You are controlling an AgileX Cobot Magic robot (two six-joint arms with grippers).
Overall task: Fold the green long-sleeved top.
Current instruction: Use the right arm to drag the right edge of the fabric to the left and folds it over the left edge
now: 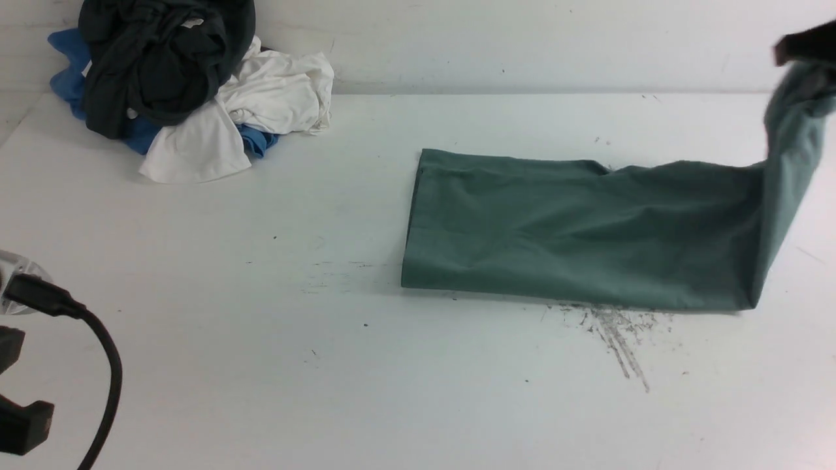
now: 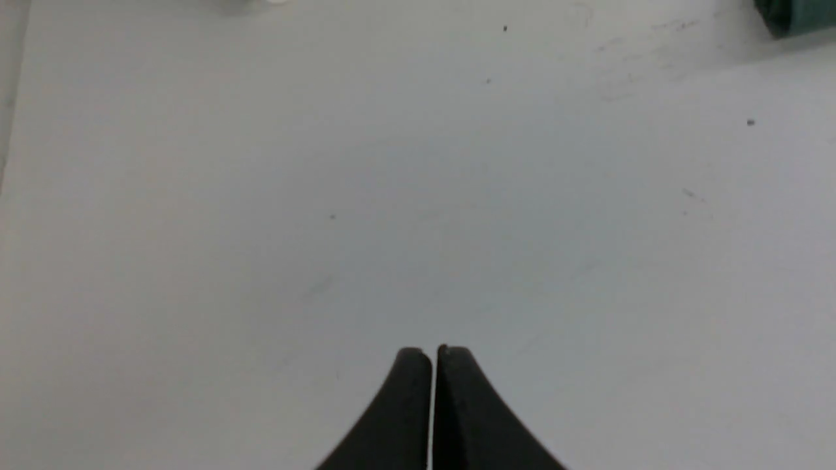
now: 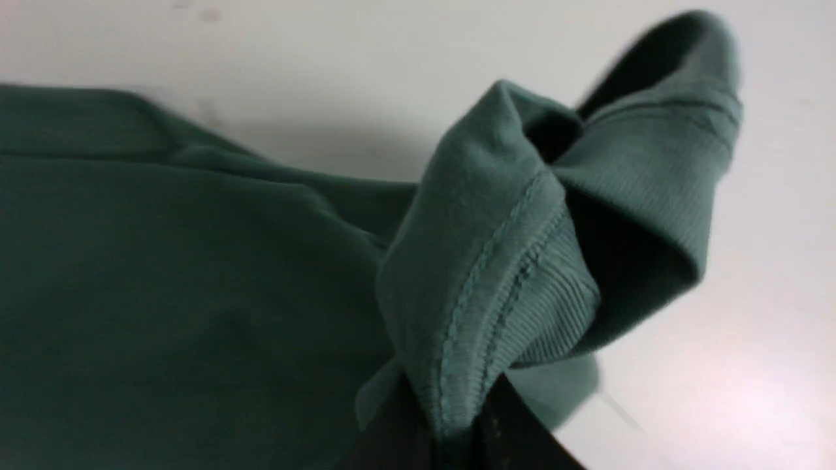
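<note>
Scuffed white table (image 1: 261, 391), bare wall (image 1: 522, 39). Ribbed edge of green top (image 1: 575, 235) clamped in right end effector (image 3: 450, 431); left end effector (image 2: 432, 356) together.

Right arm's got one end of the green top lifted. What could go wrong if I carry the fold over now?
The right gripper pinches only a bunched bit of the ribbed edge, so it could slip out or the fold may land crooked. Nothing pins the flat part of the green top; the left gripper is shut over bare table, so pulling may drag the whole garment.
</note>
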